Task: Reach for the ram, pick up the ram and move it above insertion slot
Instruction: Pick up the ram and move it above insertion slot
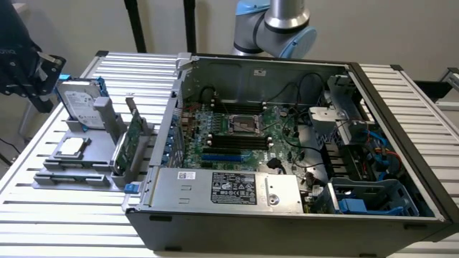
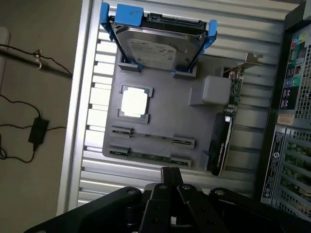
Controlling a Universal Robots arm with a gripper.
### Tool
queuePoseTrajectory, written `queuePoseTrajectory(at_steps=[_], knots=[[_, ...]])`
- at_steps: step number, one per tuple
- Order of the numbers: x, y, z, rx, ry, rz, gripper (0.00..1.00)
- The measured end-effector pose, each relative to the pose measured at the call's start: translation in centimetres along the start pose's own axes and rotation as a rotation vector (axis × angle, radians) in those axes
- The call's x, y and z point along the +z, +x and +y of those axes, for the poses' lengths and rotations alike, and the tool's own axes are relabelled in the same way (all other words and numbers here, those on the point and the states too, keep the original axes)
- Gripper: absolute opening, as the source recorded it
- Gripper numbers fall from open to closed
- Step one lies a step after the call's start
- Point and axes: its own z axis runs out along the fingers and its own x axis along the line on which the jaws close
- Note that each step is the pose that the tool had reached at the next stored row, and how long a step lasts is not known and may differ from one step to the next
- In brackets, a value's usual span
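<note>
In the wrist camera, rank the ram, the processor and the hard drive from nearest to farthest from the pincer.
1. ram, in clips on the tray, just ahead of the pincer.
2. processor, mid-tray.
3. hard drive, at the tray's far end.

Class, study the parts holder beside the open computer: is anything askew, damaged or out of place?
Nothing stands out. The hard drive leans in its cradle, seemingly by design; the processor, ram and expansion card sit squarely in the grey holder.
</note>
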Motion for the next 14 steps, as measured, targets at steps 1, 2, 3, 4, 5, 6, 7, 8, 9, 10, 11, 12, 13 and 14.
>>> queuePoseTrajectory(at_steps=[1, 2, 3, 4, 5, 6, 7, 8, 9, 10, 11, 12, 13, 14], knots=[[0.02, 0.00, 0.00, -0.018, 0.0000, 0.0006, 0.11], [0.03, 0.00, 0.00, -0.036, 0.0000, 0.0012, 0.11], [0.04, 0.00, 0.00, -0.055, 0.0001, 0.0019, 0.11], [0.06, 0.00, -0.01, -0.073, 0.0000, 0.0025, 0.11], [0.08, 0.00, -0.01, -0.091, 0.0001, 0.0030, 0.11], [0.09, 0.00, -0.01, -0.110, 0.0001, 0.0037, 0.11], [0.11, 0.00, -0.01, -0.128, 0.0000, 0.0043, 0.11], [0.12, 0.00, -0.01, -0.146, 0.0001, 0.0049, 0.11], [0.14, 0.00, -0.01, -0.164, 0.0001, 0.0055, 0.11], [0.15, 0.00, -0.01, -0.182, 0.0001, 0.0062, 0.11], [0.17, 0.00, -0.01, -0.200, 0.0001, 0.0067, 0.11], [0.19, 0.00, -0.01, -0.218, 0.0001, 0.0073, 0.11], [0.21, 0.00, -0.01, -0.237, 0.0001, 0.0080, 0.11], [0.23, 0.00, -0.01, -0.254, 0.0001, 0.0084, 0.11]])
